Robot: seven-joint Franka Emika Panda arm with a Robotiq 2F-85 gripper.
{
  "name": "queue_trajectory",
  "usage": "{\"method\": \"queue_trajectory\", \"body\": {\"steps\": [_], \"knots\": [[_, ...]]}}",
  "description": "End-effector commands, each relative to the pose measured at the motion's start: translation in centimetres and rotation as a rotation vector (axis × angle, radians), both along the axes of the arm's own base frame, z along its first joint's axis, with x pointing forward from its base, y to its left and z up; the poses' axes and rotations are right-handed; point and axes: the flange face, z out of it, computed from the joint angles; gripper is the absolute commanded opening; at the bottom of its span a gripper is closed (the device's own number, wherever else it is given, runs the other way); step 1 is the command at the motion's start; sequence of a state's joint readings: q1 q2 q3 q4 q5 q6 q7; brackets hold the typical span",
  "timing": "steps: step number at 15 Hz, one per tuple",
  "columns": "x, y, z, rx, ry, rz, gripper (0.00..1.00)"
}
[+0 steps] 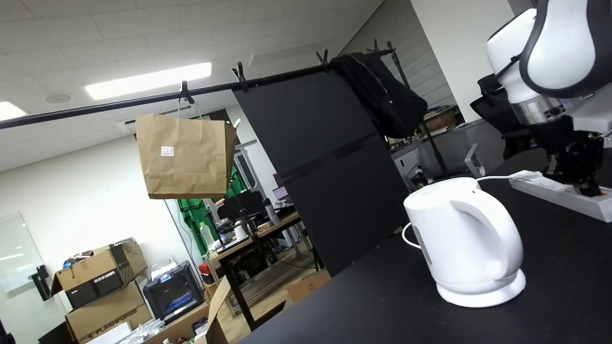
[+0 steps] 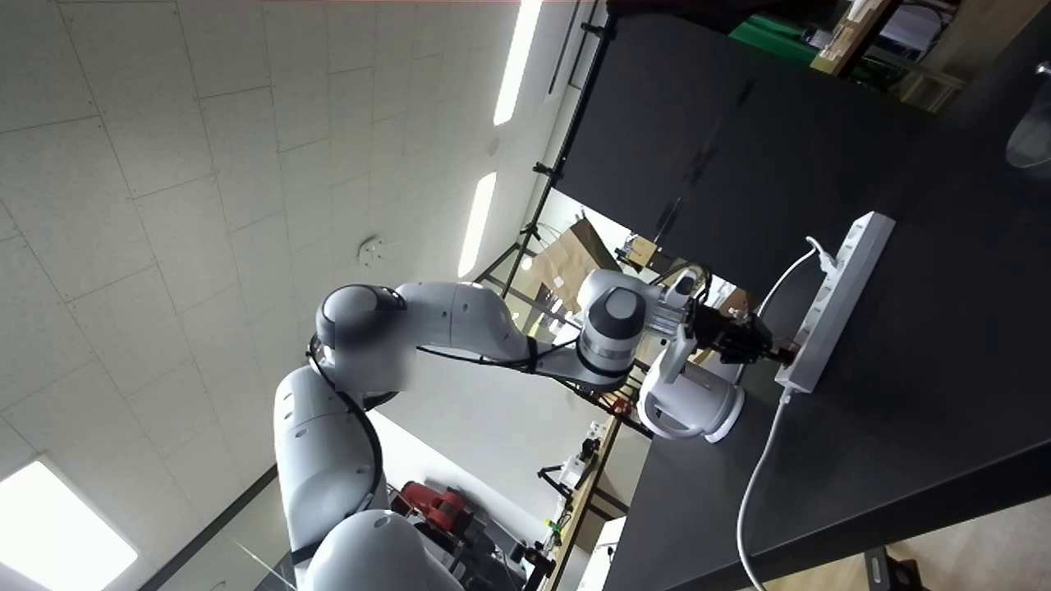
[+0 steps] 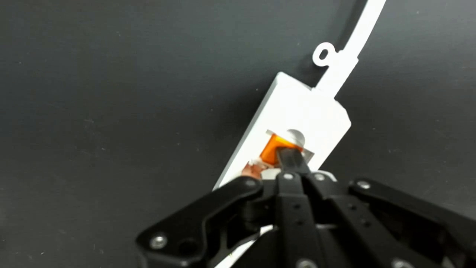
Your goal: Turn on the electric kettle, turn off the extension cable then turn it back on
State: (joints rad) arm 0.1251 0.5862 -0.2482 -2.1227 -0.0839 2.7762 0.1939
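Observation:
The white extension cable point(image 1: 557, 190) lies flat on the black table in both exterior views point(image 2: 839, 308). In the wrist view its corded end point(image 3: 308, 111) shows, with the orange switch point(image 3: 276, 147) partly covered by my fingertips. My gripper point(image 3: 290, 152) is shut, with its fingers together and nothing between them. Its tips are at the switch, apparently touching it; how far it is pressed I cannot tell. The gripper also shows in both exterior views point(image 1: 592, 192) point(image 2: 784, 356). The white electric kettle point(image 1: 466, 239) stands on its round base, apart from the gripper, also in an exterior view point(image 2: 690, 398).
A white plug point(image 2: 826, 261) sits in the strip, its cord running toward the kettle. The strip's own white cord point(image 2: 759, 476) runs over the table edge point(image 2: 903, 513). A black panel point(image 2: 698, 123) stands behind the table. A clear object point(image 2: 1030, 131) is at the table's far side.

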Motion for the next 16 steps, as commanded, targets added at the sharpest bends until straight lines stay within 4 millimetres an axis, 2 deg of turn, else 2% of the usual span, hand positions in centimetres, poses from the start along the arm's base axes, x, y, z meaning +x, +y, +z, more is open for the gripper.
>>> {"method": "queue_trajectory", "body": {"steps": [1, 4, 8, 13, 16], "knots": [[-1.2, 1.9, -0.8, -0.053, 0.001, 0.013, 0.00], [-1.5, 3.1, 0.2, -0.053, 0.000, 0.028, 0.00], [-2.2, 4.5, 3.1, -0.032, -0.029, 0.064, 0.00], [-2.7, 5.0, 8.8, 0.019, -0.118, 0.078, 0.00], [-3.0, 4.5, 11.3, 0.046, -0.140, 0.079, 0.00]]}}
